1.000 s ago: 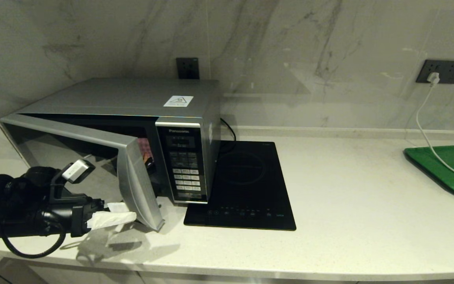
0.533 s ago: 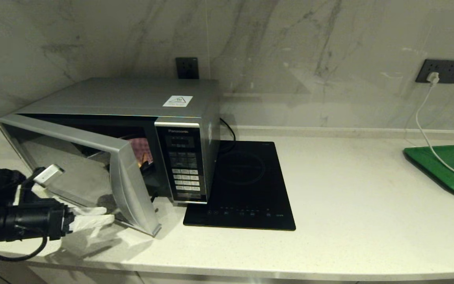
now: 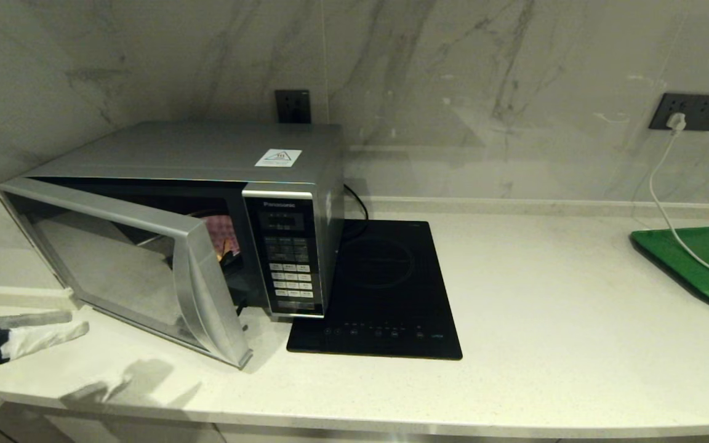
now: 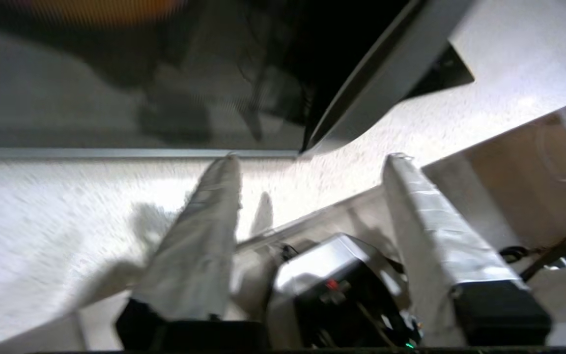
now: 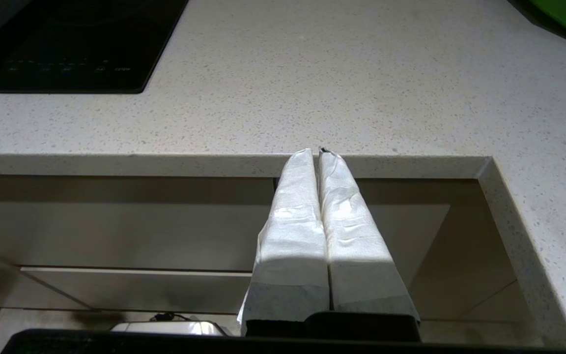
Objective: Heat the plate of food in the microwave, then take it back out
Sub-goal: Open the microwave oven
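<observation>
Microwave (image 3: 219, 203) door ajar; left end effector (image 3: 53, 326) spread open near it; right end effector (image 5: 318, 153) closed, empty.

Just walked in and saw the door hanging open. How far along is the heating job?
The microwave stands with its door partly open and the plate of food inside. Nothing is held: the left hand is open at the counter's left edge, the right hand shut and parked. Taking the plate out remains.

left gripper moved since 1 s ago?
Yes. The left gripper has pulled back toward the robot's left, away from the microwave door edge it was beside, and now sits at the head view's left border, fingers open.
</observation>
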`<state>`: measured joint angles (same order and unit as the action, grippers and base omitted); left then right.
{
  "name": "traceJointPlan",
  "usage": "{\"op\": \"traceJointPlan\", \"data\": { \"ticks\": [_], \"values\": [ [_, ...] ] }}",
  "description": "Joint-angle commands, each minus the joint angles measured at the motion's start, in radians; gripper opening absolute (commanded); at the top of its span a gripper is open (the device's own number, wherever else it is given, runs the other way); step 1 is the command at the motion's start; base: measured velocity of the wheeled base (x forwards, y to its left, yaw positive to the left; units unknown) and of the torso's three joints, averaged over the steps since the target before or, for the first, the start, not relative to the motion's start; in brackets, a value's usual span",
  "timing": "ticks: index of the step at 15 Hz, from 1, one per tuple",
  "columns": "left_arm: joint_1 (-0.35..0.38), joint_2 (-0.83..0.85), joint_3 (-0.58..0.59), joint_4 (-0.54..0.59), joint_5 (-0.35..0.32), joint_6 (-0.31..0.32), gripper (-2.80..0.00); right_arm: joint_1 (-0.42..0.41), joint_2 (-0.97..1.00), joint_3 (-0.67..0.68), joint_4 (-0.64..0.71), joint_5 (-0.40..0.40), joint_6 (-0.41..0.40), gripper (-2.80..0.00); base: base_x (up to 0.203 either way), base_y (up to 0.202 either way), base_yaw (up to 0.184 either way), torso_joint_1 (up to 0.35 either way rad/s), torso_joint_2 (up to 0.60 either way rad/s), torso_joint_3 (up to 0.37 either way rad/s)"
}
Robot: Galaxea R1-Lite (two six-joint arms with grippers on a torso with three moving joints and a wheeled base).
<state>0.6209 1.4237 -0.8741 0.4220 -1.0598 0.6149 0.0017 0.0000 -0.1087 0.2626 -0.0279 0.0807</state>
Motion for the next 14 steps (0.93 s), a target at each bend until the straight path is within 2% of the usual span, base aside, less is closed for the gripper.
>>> {"op": "traceJointPlan", "data": {
  "ticks": [1,4,5,6,10,11,13,14],
  "values": [
    [0.001,-0.274,-0.077,0.042,-0.004,-0.054,-2.80,0.000,0.000,0.000,0.001,0.000,0.001,-2.80,0.000,0.000,0.000,0.000,0.00,0.000],
    [-0.074,-0.342,-0.376,0.141,0.027,-0.263,-2.80,0.000,0.000,0.000,0.001,0.000,0.001,-2.80,0.000,0.000,0.000,0.000,0.00,0.000],
    [-0.143,-0.334,-0.453,0.174,0.084,-0.327,-2.80,0.000,0.000,0.000,0.001,0.000,0.001,-2.80,0.000,0.000,0.000,0.000,0.00,0.000],
    [-0.228,-0.315,-0.496,0.195,0.176,-0.368,-2.80,0.000,0.000,0.000,0.001,0.000,0.001,-2.80,0.000,0.000,0.000,0.000,0.00,0.000],
    [-0.582,-0.211,-0.590,0.193,0.670,-0.558,-2.80,0.000,0.000,0.001,0.001,0.000,0.001,-2.80,0.000,0.000,0.000,0.000,0.00,0.000],
    [-0.670,-0.170,-0.599,0.172,0.838,-0.592,-2.80,0.000,0.000,0.000,0.001,0.000,0.001,-2.80,0.000,0.000,0.000,0.000,0.00,0.000],
    [-0.773,-0.046,-0.607,0.089,1.132,-0.642,-2.80,0.000,0.000,0.000,0.001,-0.001,0.001,-2.80,0.000,0.000,0.000,0.000,0.00,0.000],
    [-0.819,0.006,-0.611,0.017,1.240,-0.664,-2.80,0.000,0.000,0.000,0.001,-0.001,0.001,-2.80,0.000,0.000,0.000,0.000,0.00,0.000]
  ]
}}
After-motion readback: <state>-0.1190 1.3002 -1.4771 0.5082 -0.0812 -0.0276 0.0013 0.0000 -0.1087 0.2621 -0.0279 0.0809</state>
